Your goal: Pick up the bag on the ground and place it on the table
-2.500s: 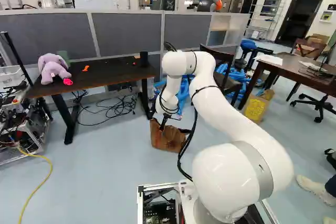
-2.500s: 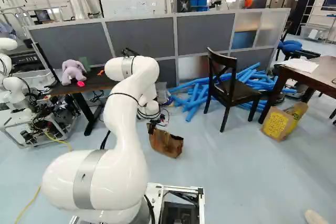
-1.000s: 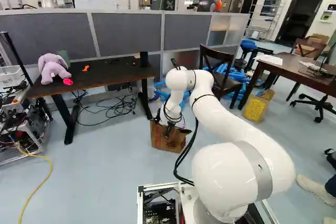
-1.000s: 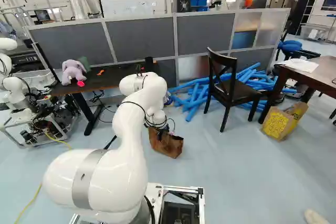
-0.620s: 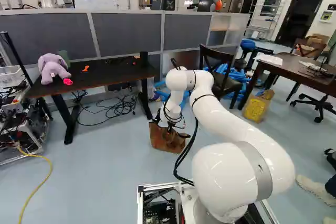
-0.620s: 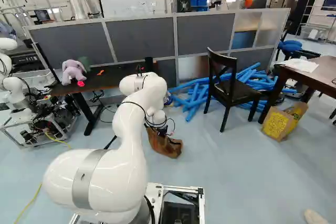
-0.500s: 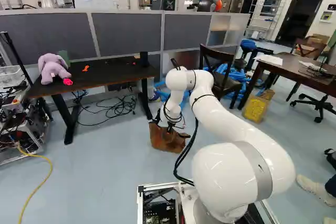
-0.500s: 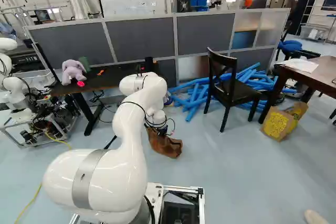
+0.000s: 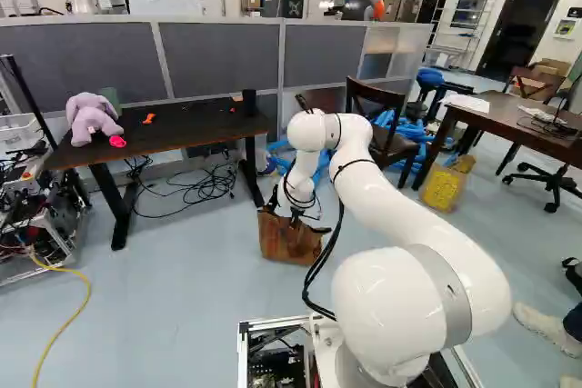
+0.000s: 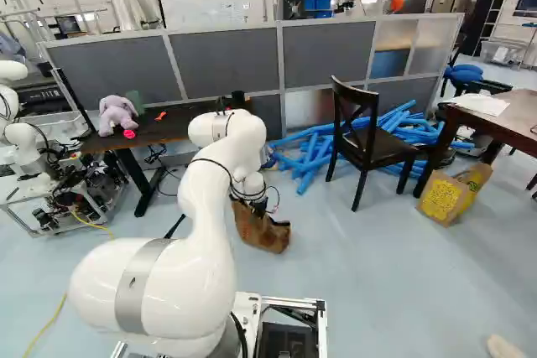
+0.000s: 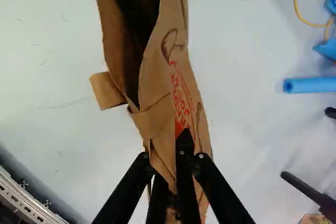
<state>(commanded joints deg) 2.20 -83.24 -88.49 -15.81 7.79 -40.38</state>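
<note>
Down on the floor near the end of the dark table (image 9: 164, 126), the gripper (image 9: 296, 218) is at the top of the brown paper bag (image 9: 284, 243). Seen from the wrist, the gripper (image 11: 176, 169) is shut on the bag's folded paper rim, which runs between the two fingers. Ahead of them the bag (image 11: 157, 90) gapes, with red print on one side. Its bottom looks to be at floor level in the base views; whether it bears on the floor I cannot tell.
A purple plush (image 9: 89, 117) and small orange and pink items lie on the dark table. Beyond the bag are blue tubes (image 10: 315, 153) and a dark chair (image 10: 369, 144). Another paper bag (image 10: 445, 197) stands by the right-hand table. Another robot (image 10: 21, 136) is at the left.
The gripper has come down to the bag and its fingers have shut on the rim. In the latest pictures the arm's elbow has risen slightly and the bag has changed shape. The base has stayed put.
</note>
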